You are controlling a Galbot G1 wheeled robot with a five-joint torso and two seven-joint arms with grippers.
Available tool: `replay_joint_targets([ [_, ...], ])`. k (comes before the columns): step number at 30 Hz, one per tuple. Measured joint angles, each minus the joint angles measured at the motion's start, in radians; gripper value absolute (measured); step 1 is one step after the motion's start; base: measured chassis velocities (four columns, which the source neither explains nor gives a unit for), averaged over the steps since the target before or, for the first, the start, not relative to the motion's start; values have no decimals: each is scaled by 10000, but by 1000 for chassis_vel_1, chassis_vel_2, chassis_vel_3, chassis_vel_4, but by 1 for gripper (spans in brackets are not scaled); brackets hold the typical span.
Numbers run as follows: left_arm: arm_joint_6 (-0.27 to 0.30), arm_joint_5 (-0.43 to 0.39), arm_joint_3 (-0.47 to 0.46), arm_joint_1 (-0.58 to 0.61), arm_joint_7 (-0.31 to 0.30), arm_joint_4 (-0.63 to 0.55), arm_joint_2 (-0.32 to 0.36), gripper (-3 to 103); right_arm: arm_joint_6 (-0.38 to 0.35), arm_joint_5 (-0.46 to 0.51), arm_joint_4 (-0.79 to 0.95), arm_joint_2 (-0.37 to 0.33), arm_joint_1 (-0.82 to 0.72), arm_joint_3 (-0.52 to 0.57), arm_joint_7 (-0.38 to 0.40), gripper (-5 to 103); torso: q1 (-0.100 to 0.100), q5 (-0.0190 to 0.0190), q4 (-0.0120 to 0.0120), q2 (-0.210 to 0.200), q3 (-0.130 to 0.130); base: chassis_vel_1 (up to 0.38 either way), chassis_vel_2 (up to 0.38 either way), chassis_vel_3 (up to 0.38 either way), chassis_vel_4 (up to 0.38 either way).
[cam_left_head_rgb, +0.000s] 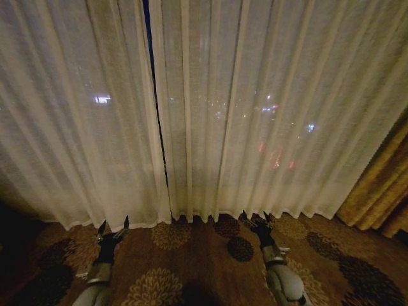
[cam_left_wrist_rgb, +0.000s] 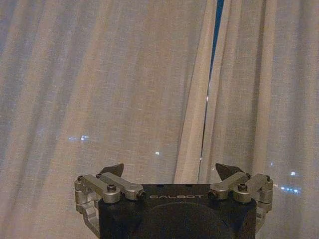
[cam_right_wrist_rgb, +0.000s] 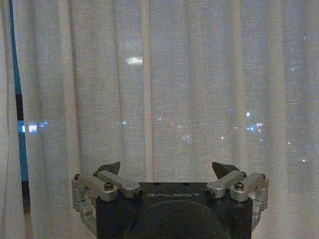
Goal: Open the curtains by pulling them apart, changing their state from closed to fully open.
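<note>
I see the curtains (cam_left_head_rgb: 255,115) hanging closed, only a thin dark gap (cam_left_head_rgb: 155,95) between them. My left gripper (cam_left_head_rgb: 113,229) and right gripper (cam_left_head_rgb: 256,220) are both released, low near the hem.

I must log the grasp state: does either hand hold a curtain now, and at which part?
Nothing is held. The left hand and right hand are open, low, short of the curtains.

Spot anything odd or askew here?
Nothing stands out. The curtains hang straight, a thin dark slit between the panels. Left gripper and right gripper sit low, jaws open, short of the fabric.
</note>
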Motion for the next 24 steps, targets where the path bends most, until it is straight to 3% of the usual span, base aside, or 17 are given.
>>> replay_joint_targets([
  [15, 0, 0, 0, 0, 0, 0, 0, 100, 146, -48, -509, -57, 308, -62, -127, 100, -3, 1, 0, 1, -1, -18, 19, 19, -12],
  [24, 0, 0, 0, 2, 0, 0, 0, 100, 168, -98, -690, -6, 380, -97, -222, 100, -4, 0, 1, 1, -1, -150, 174, 163, -156],
])
